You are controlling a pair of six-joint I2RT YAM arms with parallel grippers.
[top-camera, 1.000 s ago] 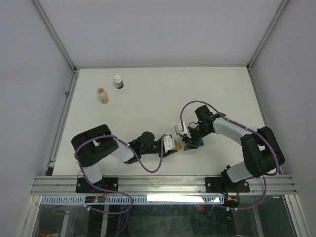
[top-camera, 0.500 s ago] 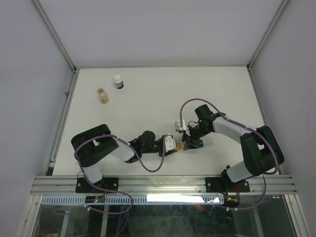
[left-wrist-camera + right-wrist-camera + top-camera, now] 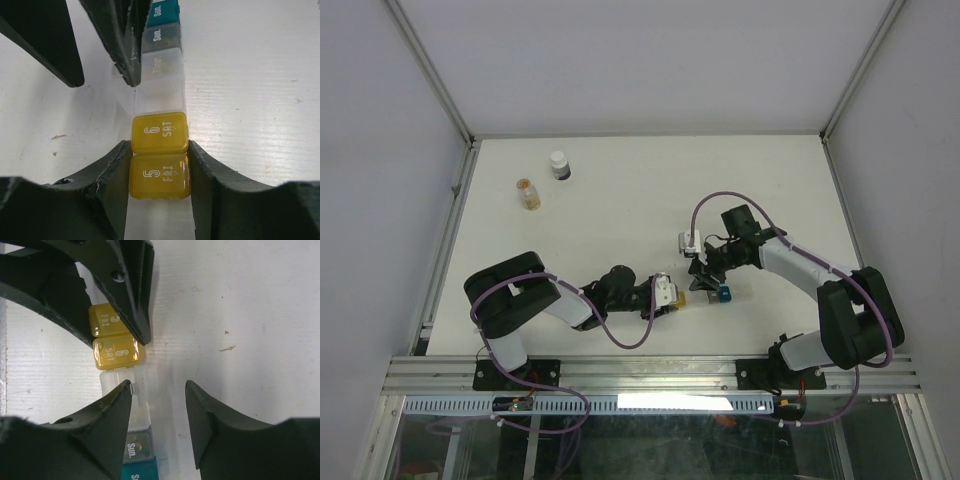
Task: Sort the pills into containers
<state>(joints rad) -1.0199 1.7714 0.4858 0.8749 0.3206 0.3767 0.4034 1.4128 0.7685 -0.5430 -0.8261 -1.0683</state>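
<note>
Right arm (image 3: pixel 790 262) has pulled back from the jointed yellow, clear and teal plastic compartment strip (image 3: pixel 160 132), flat on the white bench (image 3: pixel 620 200); right fingers (image 3: pixel 107 425) spread just beside a clear cell, left fingers (image 3: pixel 112 170) clamped on its yellow FRI cell. Looks light, stiff, slick: grip side walls, not lids.

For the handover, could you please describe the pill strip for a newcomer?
On the table, near the front edge, the pill strip lies where the left hand and right hand meet, yellow end in the left. It alone is flat, with yellow, clear and teal squares.
</note>
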